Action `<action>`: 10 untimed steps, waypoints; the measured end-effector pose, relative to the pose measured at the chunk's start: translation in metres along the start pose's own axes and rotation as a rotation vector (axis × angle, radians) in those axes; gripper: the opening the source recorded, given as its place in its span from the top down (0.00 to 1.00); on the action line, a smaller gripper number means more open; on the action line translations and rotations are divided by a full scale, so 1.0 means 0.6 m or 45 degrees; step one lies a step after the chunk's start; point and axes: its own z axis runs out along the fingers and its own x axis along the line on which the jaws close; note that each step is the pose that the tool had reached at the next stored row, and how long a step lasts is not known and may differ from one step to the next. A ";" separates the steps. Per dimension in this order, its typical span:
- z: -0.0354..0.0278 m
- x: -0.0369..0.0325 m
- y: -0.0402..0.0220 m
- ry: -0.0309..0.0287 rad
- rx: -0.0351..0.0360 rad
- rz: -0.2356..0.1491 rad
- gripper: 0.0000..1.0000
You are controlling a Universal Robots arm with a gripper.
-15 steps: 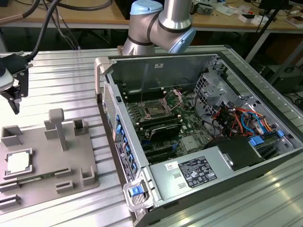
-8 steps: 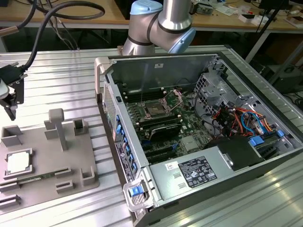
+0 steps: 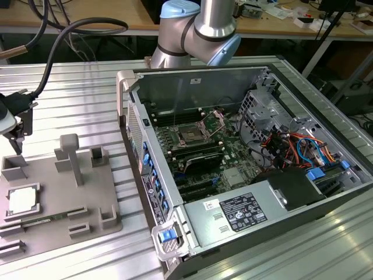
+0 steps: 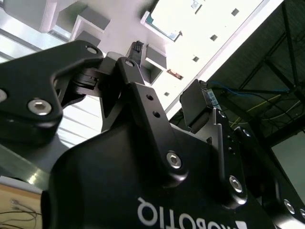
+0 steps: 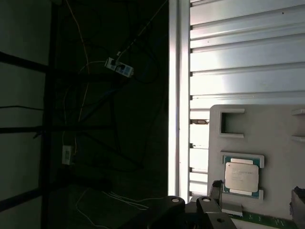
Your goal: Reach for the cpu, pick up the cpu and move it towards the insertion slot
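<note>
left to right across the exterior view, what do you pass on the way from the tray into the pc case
cpu → tray post → slot → label → cables

Ribbed metal table [image 3: 76, 93], cluttered wooden bench [image 3: 17, 20] behind

Open air lies above the cpu [image 3: 23, 200], while a grey upright post [image 3: 70, 156] and the wall of the computer case [image 3: 135, 131] stand between it and the insertion slot [image 3: 191, 133].
</note>
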 end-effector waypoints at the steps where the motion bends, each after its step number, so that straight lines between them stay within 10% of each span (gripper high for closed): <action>1: 0.000 0.000 0.000 0.0001 0.0000 0.000 0.40; 10: 0.001 0.000 0.000 -0.0002 -0.0001 0.000 0.40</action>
